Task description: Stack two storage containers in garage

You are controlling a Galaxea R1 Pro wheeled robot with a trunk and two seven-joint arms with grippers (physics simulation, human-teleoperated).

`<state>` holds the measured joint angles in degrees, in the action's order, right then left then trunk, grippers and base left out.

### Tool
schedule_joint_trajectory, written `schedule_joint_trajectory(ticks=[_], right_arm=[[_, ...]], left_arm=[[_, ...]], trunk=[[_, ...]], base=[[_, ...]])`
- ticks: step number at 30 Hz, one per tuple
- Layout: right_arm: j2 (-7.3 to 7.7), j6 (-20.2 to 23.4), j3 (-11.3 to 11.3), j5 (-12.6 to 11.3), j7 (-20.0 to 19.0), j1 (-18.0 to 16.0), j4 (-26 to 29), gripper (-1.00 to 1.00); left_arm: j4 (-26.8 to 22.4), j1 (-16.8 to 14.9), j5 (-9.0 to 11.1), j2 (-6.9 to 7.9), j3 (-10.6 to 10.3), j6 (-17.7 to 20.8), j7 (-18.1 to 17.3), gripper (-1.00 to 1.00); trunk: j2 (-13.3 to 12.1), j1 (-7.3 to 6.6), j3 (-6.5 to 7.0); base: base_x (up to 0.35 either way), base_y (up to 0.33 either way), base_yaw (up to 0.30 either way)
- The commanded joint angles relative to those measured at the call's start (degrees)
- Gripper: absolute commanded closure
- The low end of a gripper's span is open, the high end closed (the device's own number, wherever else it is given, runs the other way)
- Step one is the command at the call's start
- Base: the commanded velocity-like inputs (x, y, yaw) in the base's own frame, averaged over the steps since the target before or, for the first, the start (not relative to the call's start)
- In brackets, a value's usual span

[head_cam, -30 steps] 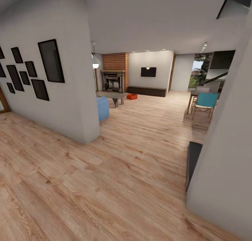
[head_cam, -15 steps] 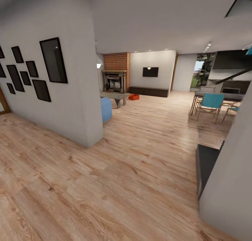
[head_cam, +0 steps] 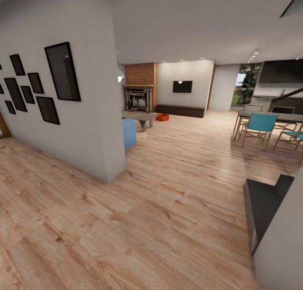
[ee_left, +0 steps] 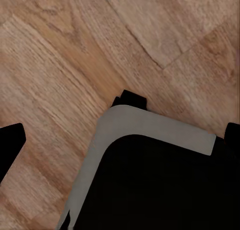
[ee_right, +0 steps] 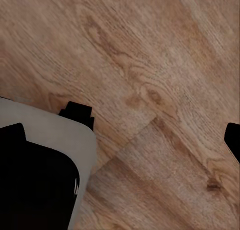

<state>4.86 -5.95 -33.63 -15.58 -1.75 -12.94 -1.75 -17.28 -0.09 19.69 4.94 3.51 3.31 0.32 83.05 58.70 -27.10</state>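
From the head camera, one orange-red storage container (head_cam: pixel 162 117) is seen far across the living room on the wood floor (head_cam: pixel 168 206), before the brick fireplace (head_cam: pixel 140 87); its contents are too small to make out. In the wrist views, both the left gripper (ee_left: pixel 122 137) and right gripper (ee_right: pixel 125 140) are held spread apart, fingertips cut off at frame edges, with the robot's grey-edged base (ee_left: pixel 150 125) below them.
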Motion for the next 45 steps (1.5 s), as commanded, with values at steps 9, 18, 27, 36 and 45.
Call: schedule_joint_trajectory(ticks=[9,18,27,36,45], right_arm=[[-0.10,-0.3,-0.5,-0.6,-0.2,-0.1,-0.2,-1.00],[-0.11,-0.3,-0.5,-0.6,-0.2,-0.1,-0.2,-1.00],[-0.11,-0.4,-0.5,-0.6,-0.2,-0.1,-0.2,-1.00],[-0.04,-0.5,-0.5,-0.6,-0.2,-0.1,-0.2,-1.00],[-0.06,-2.5,-0.5,-0.4,-0.2,-0.1,-0.1,-1.00]], left_arm=[[-0.1,0.0,0.3,-0.02,0.2,0.6,0.0,-1.00],[-0.1,0.0,0.3,-0.02,0.2,0.6,0.0,-1.00],[-0.1,0.0,0.3,-0.03,0.2,0.6,0.0,-1.00],[-0.1,0.0,0.3,-0.09,0.2,0.6,0.0,-1.00],[0.7,0.0,0.0,-0.10,0.2,0.6,-0.4,-1.00]], trunk=[[0.0,0.03,-0.06],[0.0,0.03,-0.06],[0.0,0.03,-0.06],[0.0,0.03,-0.06],[0.0,0.03,-0.06]], base=[[0.323,0.083,-0.137],[0.323,0.083,-0.280],[0.323,0.082,-0.288],[0.323,0.081,-0.204],[0.323,0.081,-0.013]])
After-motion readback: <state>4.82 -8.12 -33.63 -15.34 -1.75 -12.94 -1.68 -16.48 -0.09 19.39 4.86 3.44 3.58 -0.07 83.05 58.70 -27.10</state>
